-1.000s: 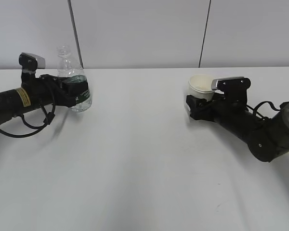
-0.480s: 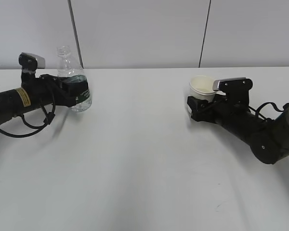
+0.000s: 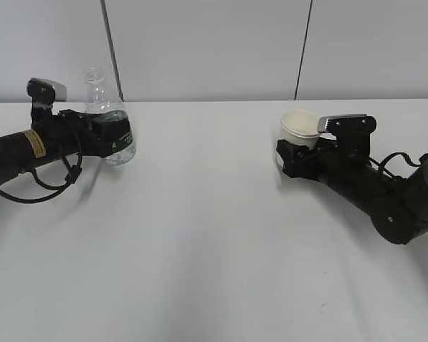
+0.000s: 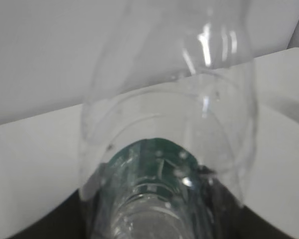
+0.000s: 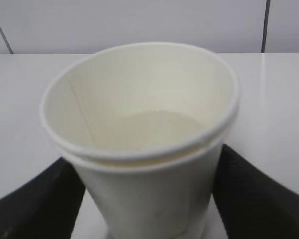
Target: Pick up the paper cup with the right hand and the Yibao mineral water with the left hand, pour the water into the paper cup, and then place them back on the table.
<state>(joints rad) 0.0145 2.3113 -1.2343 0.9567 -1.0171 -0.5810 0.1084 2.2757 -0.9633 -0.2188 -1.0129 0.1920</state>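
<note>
Exterior view shows the left hand (image 3: 103,135) clamped on the Yibao mineral water (image 3: 108,120) near the table's (image 3: 200,228) far-left edge, the right hand (image 3: 294,158) clamped on the paper cup (image 3: 299,127) toward the far-right, both upright, seemingly to avoid spilling

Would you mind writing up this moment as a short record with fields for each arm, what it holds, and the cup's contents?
left gripper: jaws shut around the bottle, at its green label
bottle: upright, uncapped, far left of the table; whether its base touches the table cannot be told
right gripper: jaws shut on the cup, one either side
cup: upright, at the right of the table; some water shows inside it in the right wrist view
arms: far apart, bottle not over the cup
</note>
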